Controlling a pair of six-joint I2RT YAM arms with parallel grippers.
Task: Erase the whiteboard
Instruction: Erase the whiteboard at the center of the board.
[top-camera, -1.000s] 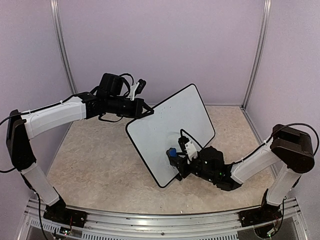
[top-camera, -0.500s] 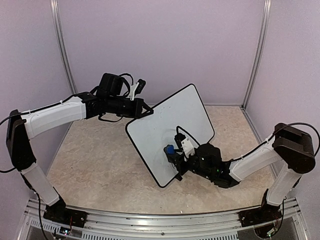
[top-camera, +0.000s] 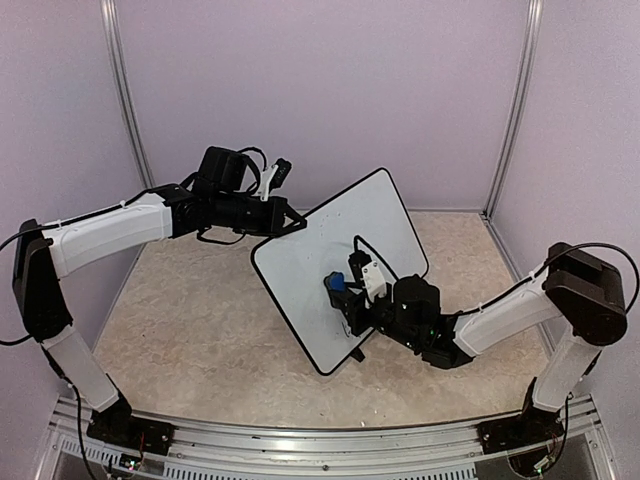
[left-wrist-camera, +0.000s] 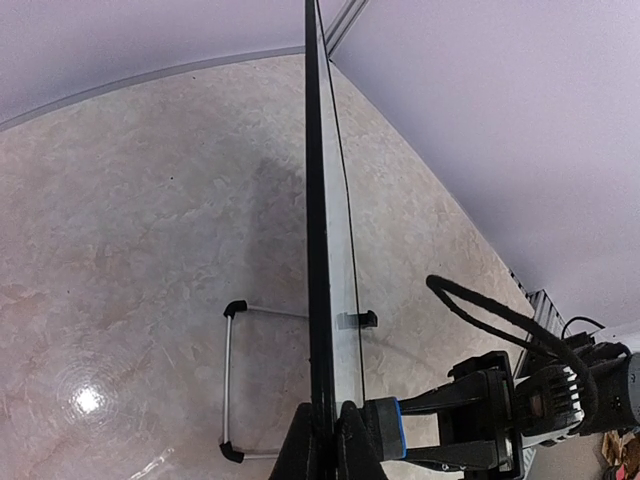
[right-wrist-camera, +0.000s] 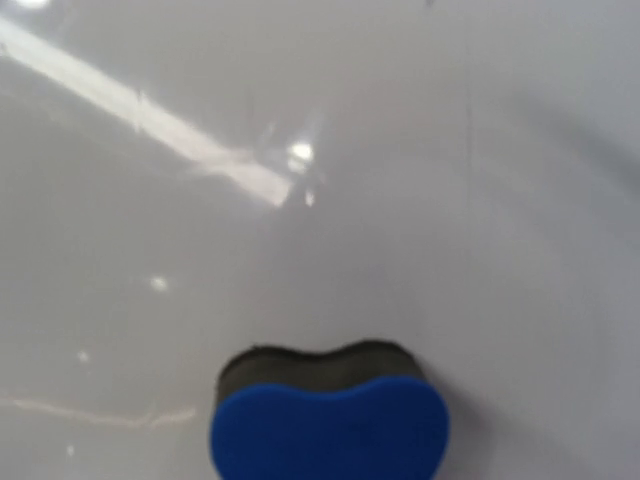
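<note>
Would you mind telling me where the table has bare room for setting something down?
Bare table runs left of the whiteboard, below the left gripper to the left wall, and along the near edge ahead of the arm bases. It is crowded right of the board, where the right gripper presses the blue eraser to it.

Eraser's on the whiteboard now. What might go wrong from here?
1. The left gripper pinches only the whiteboard's upper edge; a hard push from the eraser may twist it loose or tip it.
2. The right gripper sits close behind the eraser; tilting may scrape it on the whiteboard.
</note>
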